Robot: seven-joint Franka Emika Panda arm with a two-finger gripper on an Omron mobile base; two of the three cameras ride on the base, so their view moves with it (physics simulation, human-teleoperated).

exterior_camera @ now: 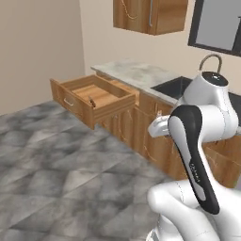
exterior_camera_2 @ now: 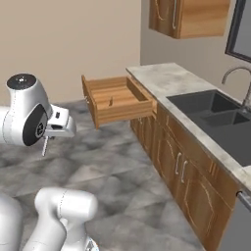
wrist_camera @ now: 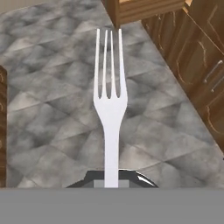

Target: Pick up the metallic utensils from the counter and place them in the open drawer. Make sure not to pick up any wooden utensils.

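Observation:
My gripper (wrist_camera: 111, 180) is shut on a silver fork (wrist_camera: 110, 100), one of the metallic utensils, whose tines point away from the hand over the grey floor. In the right base view the gripper (exterior_camera_2: 48, 136) hangs left of the open drawer (exterior_camera_2: 119, 111), with the fork (exterior_camera_2: 45, 146) pointing down. The light-brown drawer (exterior_camera: 109, 107) stands pulled out from the cabinets, and a small dark slim piece (exterior_camera: 92, 101) lies on its bottom. The marbled counter (exterior_camera: 134, 73) runs behind it. The wooden utensils are out of view.
A dark sink (exterior_camera_2: 215, 115) with a curved tap (exterior_camera_2: 234, 73) is set into the counter to the right. Wooden cabinet doors (exterior_camera_2: 179, 169) line the counter's front. An upper cabinet (exterior_camera: 148, 14) hangs on the wall. Grey tiled floor (exterior_camera: 56, 160) lies open to the left.

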